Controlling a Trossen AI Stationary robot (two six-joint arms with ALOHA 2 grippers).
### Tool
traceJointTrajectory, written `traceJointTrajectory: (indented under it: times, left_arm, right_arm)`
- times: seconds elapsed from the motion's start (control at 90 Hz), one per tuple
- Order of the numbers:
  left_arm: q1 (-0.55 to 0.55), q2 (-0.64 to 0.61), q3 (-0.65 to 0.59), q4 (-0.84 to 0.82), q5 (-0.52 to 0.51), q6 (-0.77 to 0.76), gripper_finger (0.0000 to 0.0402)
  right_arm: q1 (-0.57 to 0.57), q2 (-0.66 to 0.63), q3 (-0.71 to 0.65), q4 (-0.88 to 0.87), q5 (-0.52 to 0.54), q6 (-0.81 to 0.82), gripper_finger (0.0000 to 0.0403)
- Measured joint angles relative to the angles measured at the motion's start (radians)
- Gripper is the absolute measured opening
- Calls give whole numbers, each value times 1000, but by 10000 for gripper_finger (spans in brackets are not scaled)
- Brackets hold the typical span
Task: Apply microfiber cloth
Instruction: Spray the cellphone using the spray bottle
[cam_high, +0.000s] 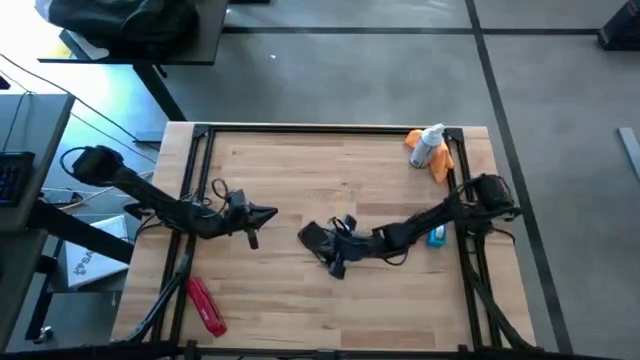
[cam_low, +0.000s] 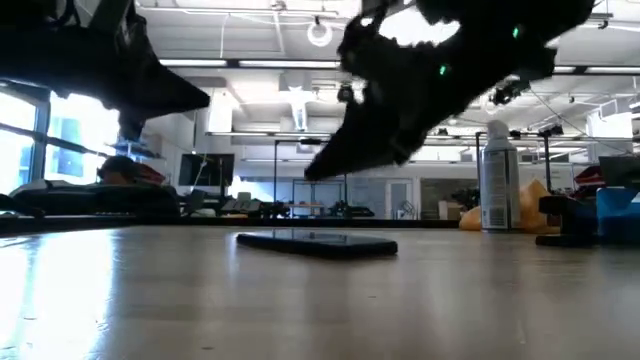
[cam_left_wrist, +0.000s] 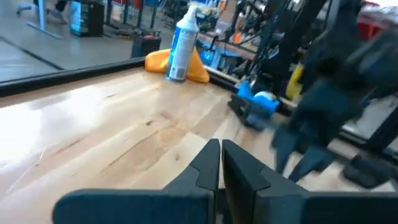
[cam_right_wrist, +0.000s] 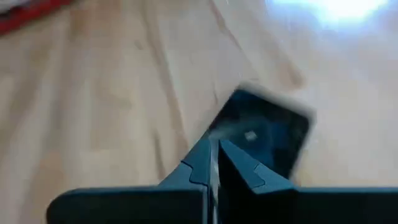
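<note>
A: Right gripper (cam_high: 310, 236) clenched, empty, over the phone (cam_high: 322, 240), frame centre. Left gripper (cam_high: 268, 212) clenched too.

B: We log the microfiber cloth (cam_high: 438, 158) upper right, behind the spray bottle (cam_high: 428, 146). Soft, light; pinch a free fold.

The phone (cam_high: 313, 237) lies mid-table (cam_high: 330, 300). The cloth (cam_high: 440, 160) sits at the far right corner, touching the spray bottle (cam_high: 428, 146). The red tool (cam_high: 206, 305) lies near the front left.
</note>
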Motion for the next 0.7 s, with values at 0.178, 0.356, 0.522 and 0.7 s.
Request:
traceJointTrajectory:
  times: [0.178, 0.356, 0.522, 0.7]
  left_arm:
    - [0, 160, 81, 0, 58, 54, 0]
    - [10, 304, 146, -2, 51, 131, 0]
    - [56, 402, 173, -9, 23, 165, 0]
    - [112, 482, 176, -13, 42, 119, 0]
  right_arm:
    - [72, -79, 0, -166, -30, -254, 3]
    - [143, -61, -1, -222, -35, -405, 54]
    - [173, -43, -1, -227, 97, -454, 132]
    - [158, -35, -1, -236, 109, -453, 188]
